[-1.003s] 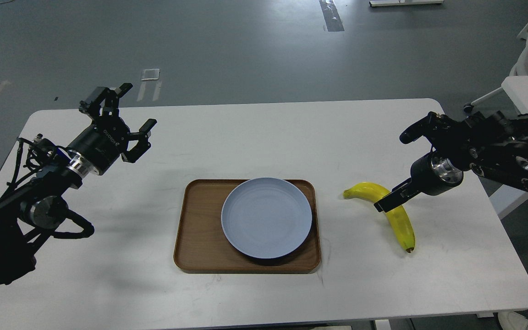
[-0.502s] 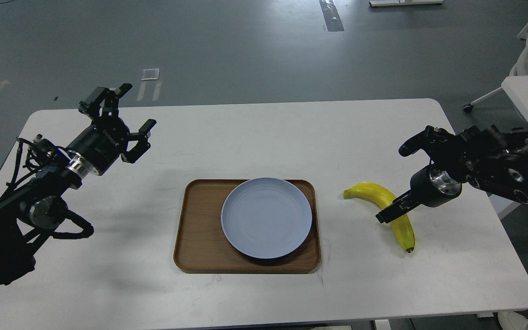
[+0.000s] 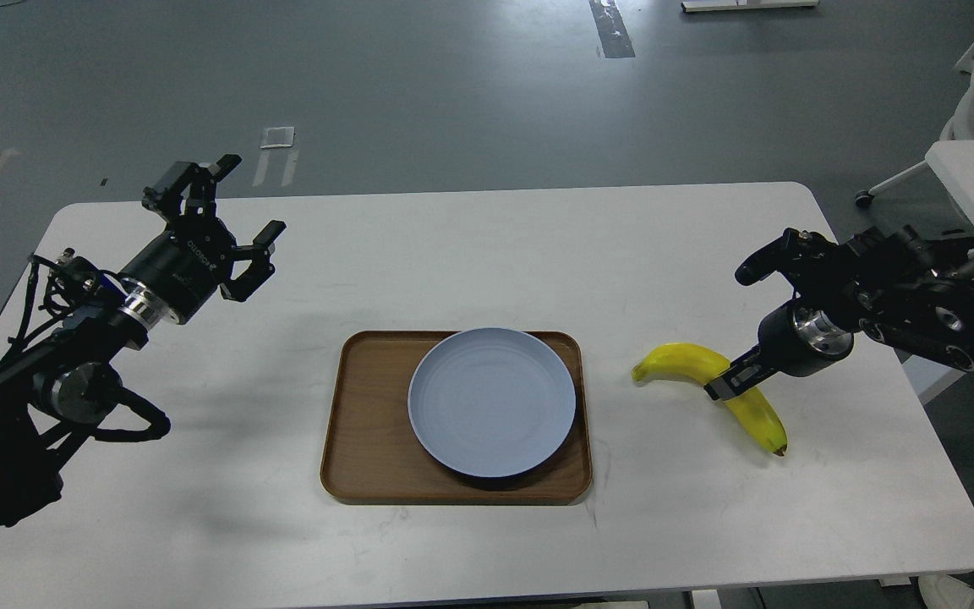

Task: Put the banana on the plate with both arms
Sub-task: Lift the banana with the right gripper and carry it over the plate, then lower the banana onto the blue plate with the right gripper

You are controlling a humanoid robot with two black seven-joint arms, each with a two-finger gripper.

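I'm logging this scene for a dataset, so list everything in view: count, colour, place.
banana: one, yellow, on the table right of the tray
plate: one, pale blue-grey, on the tray
tray: one, brown wood, table centre
table: one, white, fills the foreground
second table: one, white, far right edge
left pincer: one, black, open, raised over the table's left side
right pincer: one, black, at the banana's middle; whether it grips is unclear
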